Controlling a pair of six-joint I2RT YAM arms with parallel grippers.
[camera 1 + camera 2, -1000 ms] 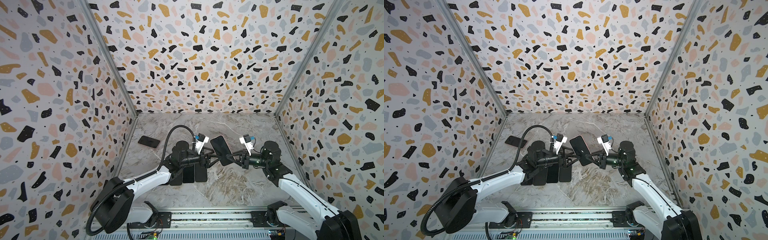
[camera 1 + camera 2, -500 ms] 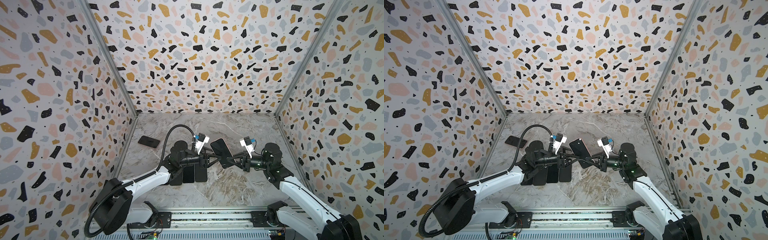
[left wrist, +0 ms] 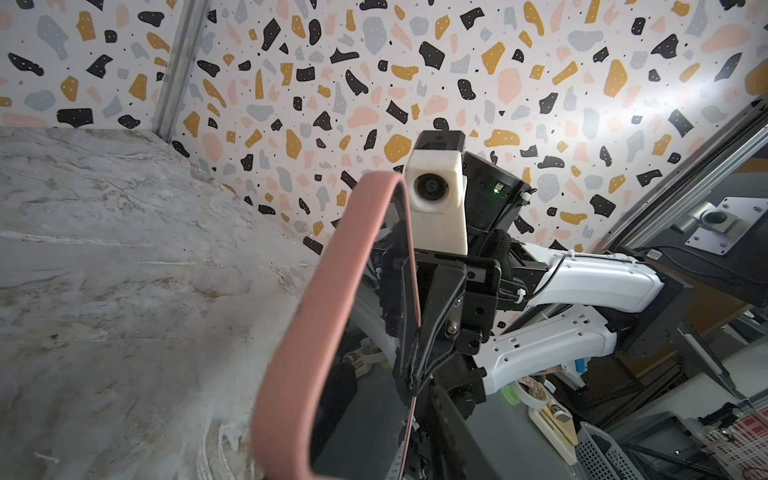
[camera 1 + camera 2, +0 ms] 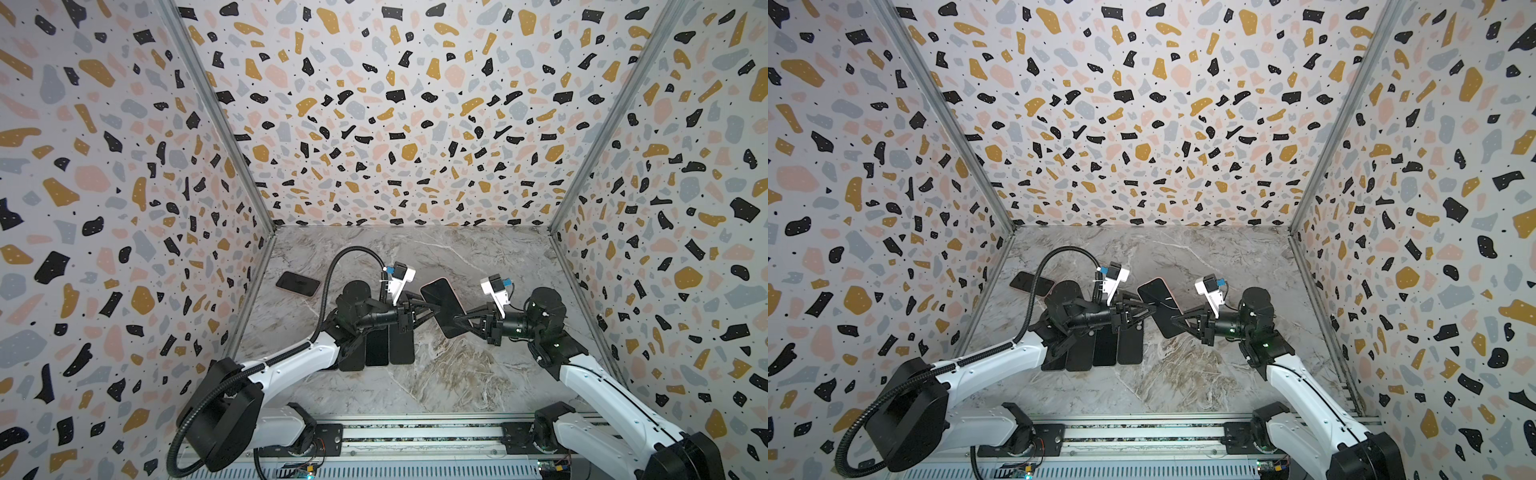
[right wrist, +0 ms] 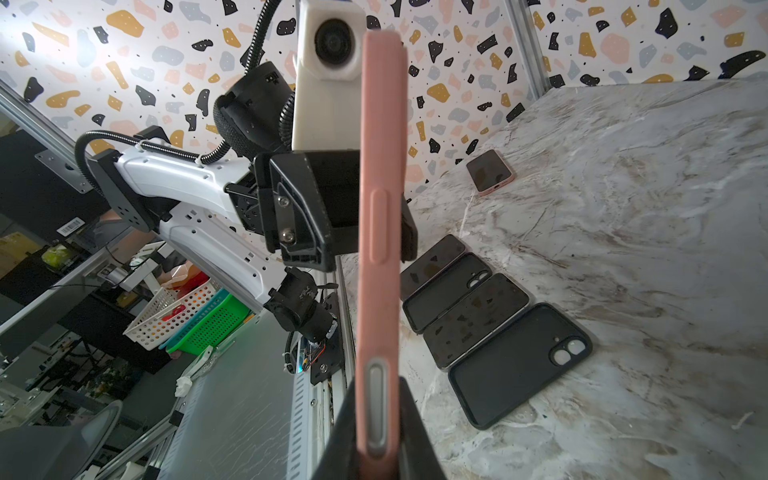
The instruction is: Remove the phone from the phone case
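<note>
A phone (image 4: 444,309) with a dark screen, in a pink phone case (image 5: 380,208), hangs in the air above the marble table in both top views (image 4: 1160,309). My right gripper (image 4: 457,322) is shut on the case's near end, one jaw on each flat face (image 5: 378,436). My left gripper (image 4: 430,308) reaches in from the opposite side, its jaws straddling the case's far end (image 4: 1152,309). In the left wrist view the case's pink rim (image 3: 307,332) hides one finger. The other finger (image 3: 453,424) lies close beside the case. Whether the jaws press on it does not show.
A row of dark phones and empty black cases (image 4: 390,345) lies on the table under my left arm, also in the right wrist view (image 5: 478,316). Another phone in a pink case (image 4: 298,283) lies at the back left. Patterned walls enclose three sides.
My left gripper's jaws have narrowed round the far end of the case. The right arm has shifted slightly to the right, still holding the case.
</note>
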